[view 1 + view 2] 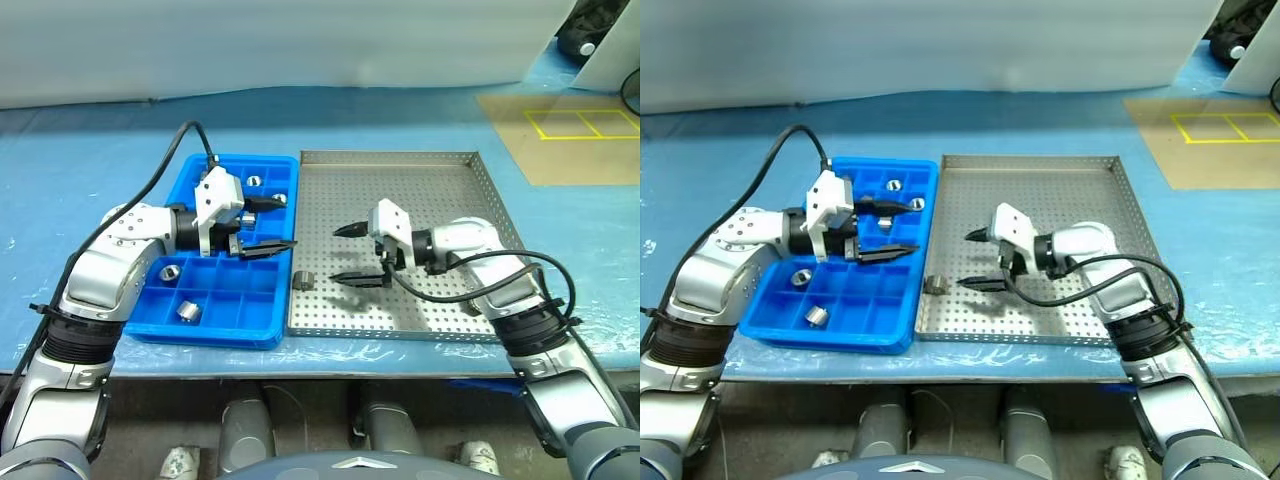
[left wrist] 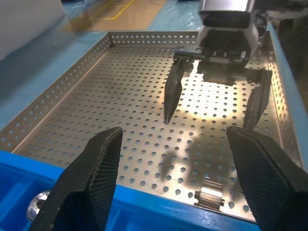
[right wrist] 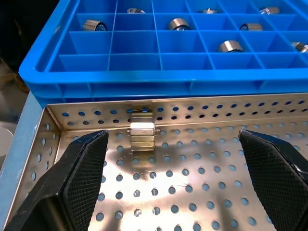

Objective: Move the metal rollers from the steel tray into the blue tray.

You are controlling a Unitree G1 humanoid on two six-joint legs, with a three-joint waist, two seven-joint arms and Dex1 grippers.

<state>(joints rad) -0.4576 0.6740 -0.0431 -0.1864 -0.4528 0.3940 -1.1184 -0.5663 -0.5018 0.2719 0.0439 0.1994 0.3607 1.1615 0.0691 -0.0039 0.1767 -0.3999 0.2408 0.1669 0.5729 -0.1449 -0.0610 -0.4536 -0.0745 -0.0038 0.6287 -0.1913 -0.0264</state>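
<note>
Right wrist view: a roller [image 3: 142, 136] in steel tray [image 3: 269, 192], against rim beside blue tray [image 3: 144, 77]. My right pincer [image 1: 348, 255] gapes, empty, facing it. Left pincer [image 1: 271, 223] apart, empty. Next I advance, straddle, pinch.

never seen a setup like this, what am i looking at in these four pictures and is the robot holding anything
It is a two-armed robot working at a table. Two pictures come from cameras on its head, looking down over both arms. The other two come from cameras on its wrists, looking out between each gripper's black fingers.

On the table lie a blue tray with square compartments and, beside it, a perforated steel tray. Several metal rollers already sit in blue compartments. Two rollers are left in the steel tray, one by the wall next to the blue tray.

The left gripper hangs open over the blue tray, empty. The right gripper is open over the steel tray, facing that roller. Nothing is held.
</note>
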